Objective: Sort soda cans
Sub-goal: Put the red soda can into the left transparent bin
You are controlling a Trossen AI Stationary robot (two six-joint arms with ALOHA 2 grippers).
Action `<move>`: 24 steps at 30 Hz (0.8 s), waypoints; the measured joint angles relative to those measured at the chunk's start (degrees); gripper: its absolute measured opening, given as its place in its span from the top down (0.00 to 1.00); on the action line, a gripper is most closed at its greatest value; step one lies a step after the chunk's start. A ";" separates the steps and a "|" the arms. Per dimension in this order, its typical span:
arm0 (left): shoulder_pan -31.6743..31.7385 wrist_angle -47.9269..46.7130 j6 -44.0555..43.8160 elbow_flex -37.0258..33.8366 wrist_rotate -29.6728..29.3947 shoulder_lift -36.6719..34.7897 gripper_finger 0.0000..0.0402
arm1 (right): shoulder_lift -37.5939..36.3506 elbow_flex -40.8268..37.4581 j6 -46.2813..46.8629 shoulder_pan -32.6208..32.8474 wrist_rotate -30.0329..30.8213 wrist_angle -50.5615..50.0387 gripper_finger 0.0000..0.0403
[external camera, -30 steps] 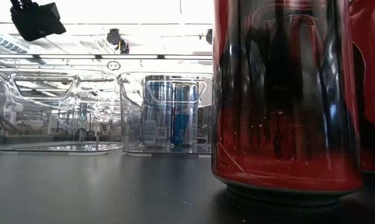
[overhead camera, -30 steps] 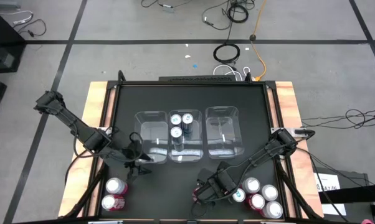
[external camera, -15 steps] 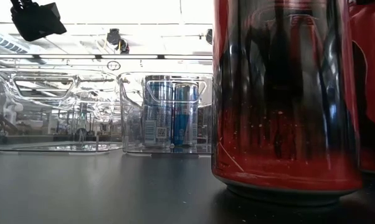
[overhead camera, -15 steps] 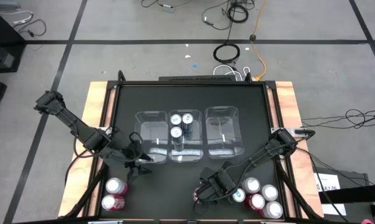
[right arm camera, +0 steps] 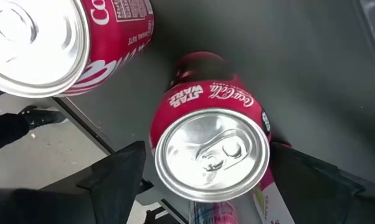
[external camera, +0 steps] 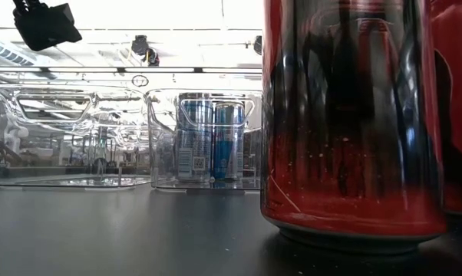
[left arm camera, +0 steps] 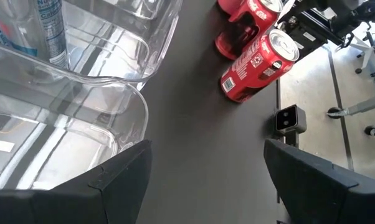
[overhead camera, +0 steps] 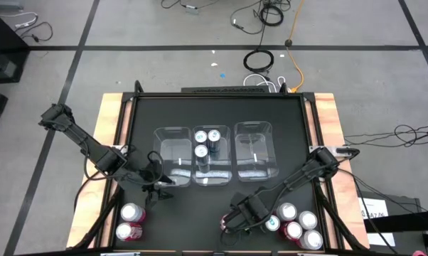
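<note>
Right gripper [right arm camera: 203,177] hangs over a red can [right arm camera: 209,155] in the front-right cluster, fingers apart either side, nothing clamped yet. Looks like the pick step; next it needs to drop and squeeze. Left gripper [left arm camera: 203,168] waits spread beside the bins [overhead camera: 173,160].

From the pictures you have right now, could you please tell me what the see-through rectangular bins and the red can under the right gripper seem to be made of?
See-through rectangular bins: likely hard clear plastic, glossy; the room shows through the walls. Red can: apparently aluminium, with a brushed silver pull-tab top and a shiny printed body.
</note>
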 joint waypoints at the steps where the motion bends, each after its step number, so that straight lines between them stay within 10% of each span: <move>1: 0.00 -0.02 0.00 0.00 0.00 0.00 0.21 | 0.41 0.00 -0.17 0.00 -0.06 0.16 0.18; 24: 0.00 0.00 0.26 0.02 0.01 0.00 0.21 | 1.00 -2.70 -0.47 0.35 -1.29 2.41 0.30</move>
